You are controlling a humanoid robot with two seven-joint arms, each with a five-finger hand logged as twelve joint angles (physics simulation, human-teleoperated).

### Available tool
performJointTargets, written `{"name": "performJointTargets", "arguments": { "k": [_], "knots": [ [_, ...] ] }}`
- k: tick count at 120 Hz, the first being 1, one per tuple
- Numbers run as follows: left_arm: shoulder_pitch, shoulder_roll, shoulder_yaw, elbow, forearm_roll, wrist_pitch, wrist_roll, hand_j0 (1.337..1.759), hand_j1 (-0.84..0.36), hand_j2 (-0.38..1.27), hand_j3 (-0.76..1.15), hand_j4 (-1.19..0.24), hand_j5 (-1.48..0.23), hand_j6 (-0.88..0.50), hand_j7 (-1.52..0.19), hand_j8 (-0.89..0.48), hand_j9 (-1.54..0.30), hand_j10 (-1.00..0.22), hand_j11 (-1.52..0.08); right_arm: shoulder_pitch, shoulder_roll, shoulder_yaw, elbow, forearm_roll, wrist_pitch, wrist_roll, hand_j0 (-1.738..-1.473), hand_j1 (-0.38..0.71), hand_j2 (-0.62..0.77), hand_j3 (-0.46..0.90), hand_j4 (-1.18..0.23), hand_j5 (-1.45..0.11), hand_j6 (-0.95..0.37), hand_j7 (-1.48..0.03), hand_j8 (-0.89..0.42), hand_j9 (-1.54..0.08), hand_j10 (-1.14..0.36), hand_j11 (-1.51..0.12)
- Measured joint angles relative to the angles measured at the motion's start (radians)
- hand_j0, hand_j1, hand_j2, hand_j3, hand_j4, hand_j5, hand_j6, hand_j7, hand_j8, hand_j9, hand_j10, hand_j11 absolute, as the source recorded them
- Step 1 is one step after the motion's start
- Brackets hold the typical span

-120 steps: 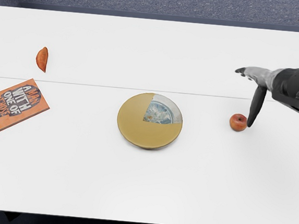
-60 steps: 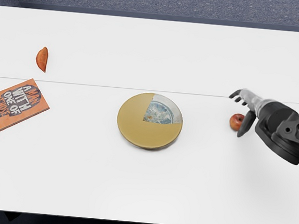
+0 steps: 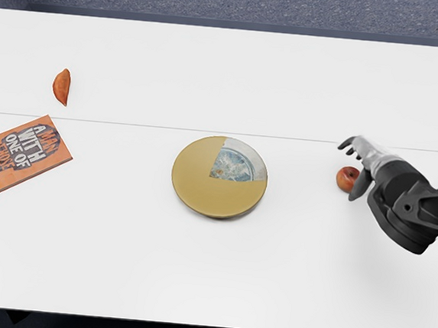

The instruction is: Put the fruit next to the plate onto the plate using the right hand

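A small red apple (image 3: 346, 177) lies on the white table (image 3: 210, 271), to the right of a round mustard-yellow plate (image 3: 200, 187) with a blue-grey patterned wedge. My right hand (image 3: 351, 170) comes in from the right edge and sits right against the apple's right side. Its fingers (image 3: 349, 144) are spread above and behind the fruit, and the thumb points down beside it, covering the apple's right edge. The fingers are not closed round the fruit, which still rests on the table. The left arm does not show.
An orange fruit wedge (image 3: 61, 86) lies far left at the back. An orange book (image 3: 14, 157) with a lettered cover lies at the left edge. A thin seam crosses the table behind the plate.
The right forearm has swung down and toward the near side, and the hand has dropped from above the apple to its right side. The apple and the plate have not moved.
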Motion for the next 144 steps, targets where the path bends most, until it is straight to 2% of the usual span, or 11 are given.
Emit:
{"name": "performJointTargets", "arguments": {
  "k": [40, 144],
  "knots": [
    [-0.005, 0.0, 0.0, 0.0, 0.0, 0.0, 0.0, 1.658, 0.35, 0.0, 0.0, 0.0, 0.0, 0.0, 0.0, 0.0, 0.0, 0.0, 0.0, -0.037, 0.019, -0.002, -0.047, -0.018, -0.002, 0.0, -1.658, 0.09, -0.07, 0.0, -0.37, -0.48, -0.37, -0.48, -0.37, -0.48, -0.37, -0.48],
    [-0.005, 0.0, 0.0, 0.0, 0.0, 0.0, 0.0, 1.658, 0.35, 0.0, 0.0, 0.0, 0.0, 0.0, 0.0, 0.0, 0.0, 0.0, 0.0, -0.043, 0.057, -0.002, -0.062, -0.024, -0.002, 0.0, -1.658, 0.15, -0.08, 0.0, -0.41, -0.54, -0.41, -0.54, -0.41, -0.54, -0.41, -0.54]
  ]
}}
